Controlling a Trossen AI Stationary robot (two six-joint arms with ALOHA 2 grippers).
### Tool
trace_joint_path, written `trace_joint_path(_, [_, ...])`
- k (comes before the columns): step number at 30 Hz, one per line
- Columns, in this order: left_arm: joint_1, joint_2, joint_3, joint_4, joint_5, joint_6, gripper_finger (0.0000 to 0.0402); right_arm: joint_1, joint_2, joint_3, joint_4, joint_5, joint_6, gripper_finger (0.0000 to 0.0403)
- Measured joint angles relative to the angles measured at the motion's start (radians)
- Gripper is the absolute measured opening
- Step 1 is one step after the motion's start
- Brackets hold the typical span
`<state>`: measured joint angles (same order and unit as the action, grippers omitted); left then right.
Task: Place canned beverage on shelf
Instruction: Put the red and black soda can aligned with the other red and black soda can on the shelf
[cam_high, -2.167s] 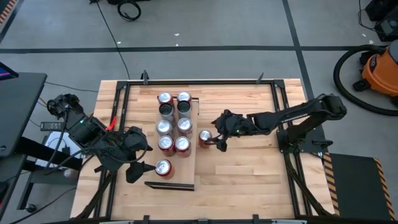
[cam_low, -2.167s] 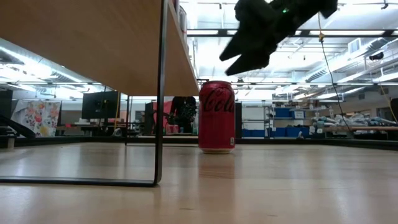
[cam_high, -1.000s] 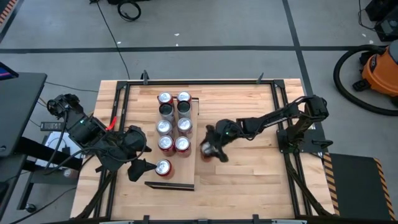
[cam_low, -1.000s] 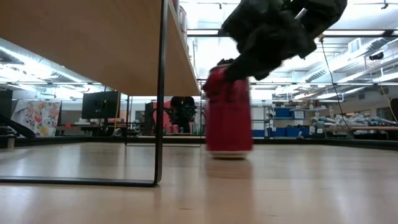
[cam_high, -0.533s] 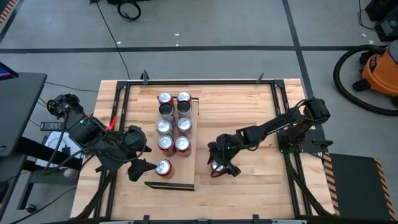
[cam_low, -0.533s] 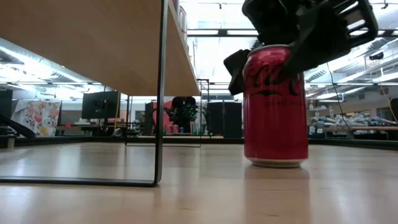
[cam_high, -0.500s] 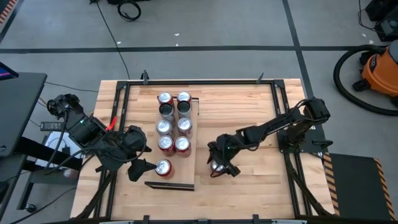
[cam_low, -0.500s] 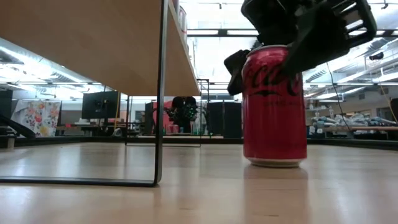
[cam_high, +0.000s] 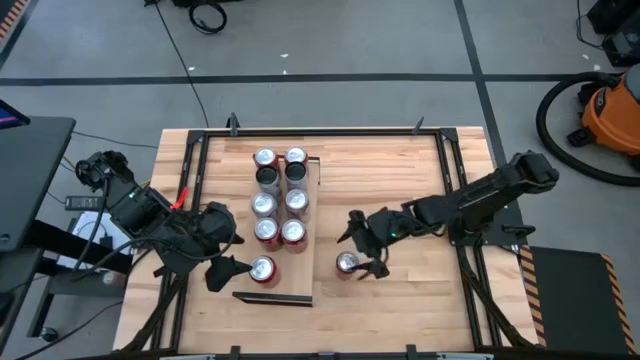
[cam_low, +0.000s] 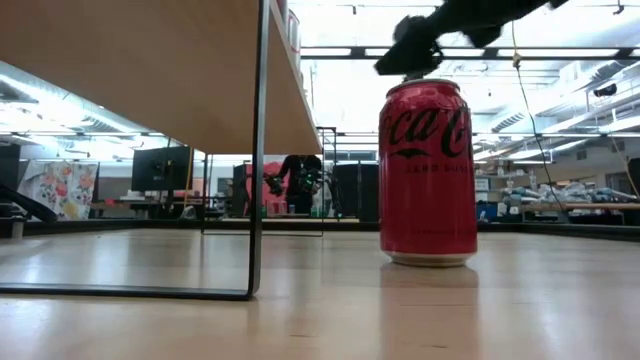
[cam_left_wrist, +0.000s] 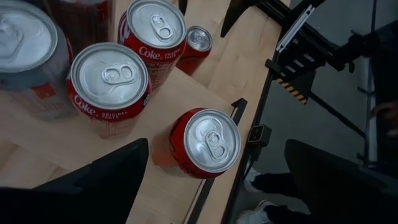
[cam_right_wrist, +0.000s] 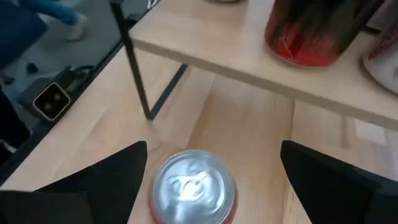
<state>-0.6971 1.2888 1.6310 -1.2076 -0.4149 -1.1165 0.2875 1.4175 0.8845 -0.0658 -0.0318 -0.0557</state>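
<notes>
Can (cam_high: 347, 263) upright, seemingly clear of shelf (cam_high: 300, 278) edge

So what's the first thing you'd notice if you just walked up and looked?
A red soda can standing alone on the wooden table, right beside the shelf. The right gripper hangs open just above it. On the shelf, a cluster of cans stands in two rows.

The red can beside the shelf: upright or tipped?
Upright. The red can stands on its base on the tabletop in the low view, and the high view shows its silver lid facing up, beside the shelf.
</notes>
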Motion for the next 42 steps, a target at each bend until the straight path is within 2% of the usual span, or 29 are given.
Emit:
trace_joint_path(6, [0.0,0.0,0.0,-0.001,0.0,0.079,0.0388,0.121,-0.022,0.0,-0.124,0.208,0.088,0.0373])
trace_joint_path(11, [0.0,0.0,0.0,-0.004,-0.007,0.121,0.0388,0.18,0.002,-0.002,-0.121,0.411,0.212,0.0373])
trace_joint_path(13, [0.0,0.001,0.0,-0.005,-0.016,0.142,0.0388,0.193,0.013,-0.004,-0.151,0.451,0.249,0.0373])
trace_joint_path(23, [0.0,0.001,0.0,-0.02,-0.037,0.22,0.0388,0.232,0.103,0.0,-0.034,0.428,0.3,0.0373])
trace_joint_path(26, [0.0,0.0,0.0,-0.024,-0.037,0.223,0.0388,0.23,0.098,0.0,-0.066,0.484,0.318,0.0373])
trace_joint_path(30, [0.0,0.0,0.0,-0.027,-0.037,0.223,0.0388,0.212,0.076,-0.001,-0.118,0.574,0.264,0.0373])
trace_joint_path(34, [0.0,0.0,0.0,-0.03,-0.036,0.223,0.0388,0.183,0.071,0.001,-0.135,0.535,0.286,0.0373])
trace_joint_path(42, [0.0,0.0,0.0,-0.031,-0.035,0.223,0.0388,0.161,0.028,-0.006,-0.155,0.562,0.263,0.0373])
